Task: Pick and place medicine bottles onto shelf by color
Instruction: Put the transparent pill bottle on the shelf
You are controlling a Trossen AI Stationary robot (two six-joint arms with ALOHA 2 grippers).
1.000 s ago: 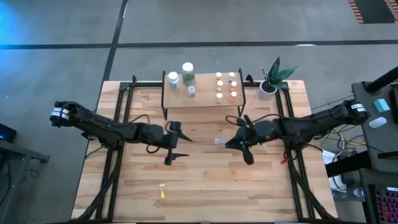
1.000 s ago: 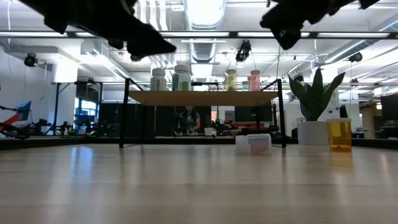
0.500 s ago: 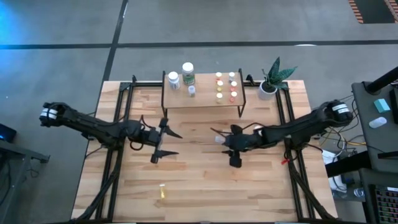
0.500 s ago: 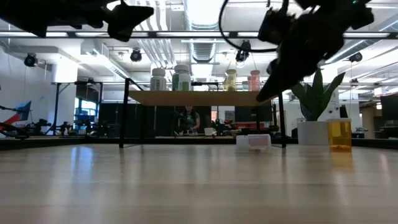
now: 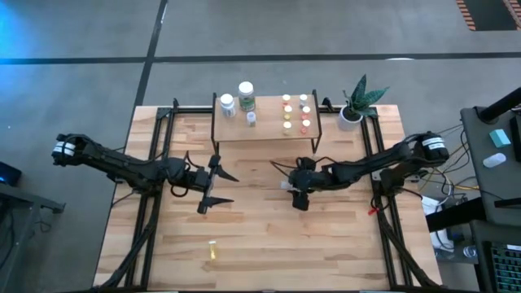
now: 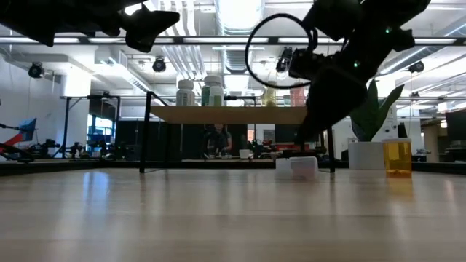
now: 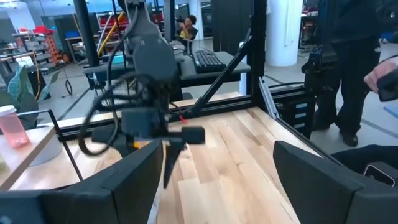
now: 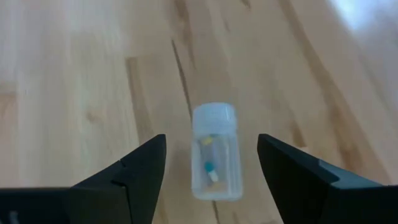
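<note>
The right claw (image 5: 295, 192) is low over the bench (image 5: 269, 236), in front of the shelf (image 5: 264, 122). Its fingers (image 8: 134, 180) are spread apart, one on each side of a clear bottle (image 8: 215, 152) that lies on its side on the wood with its white cap pointing away from the claw. In the right wrist view there is bare wood between each finger and the bottle, so the claw straddles it without touching and holds nothing. In the low view the same bottle (image 6: 297, 167) lies flat on the bench just below the dark bulk of the right arm.

The left claw (image 5: 213, 183) hangs above the bench, well apart from the right claw on the other side of the shelf's front, fingers spread wide and empty.

Beyond the right claw, more bottles (image 5: 295, 113) stand in rows on the shelf, with two larger white ones (image 5: 236, 99) toward the shelf's other end. One yellow bottle (image 5: 212, 249) lies alone on the bench near its front edge, nearer the left claw than the right.
</note>
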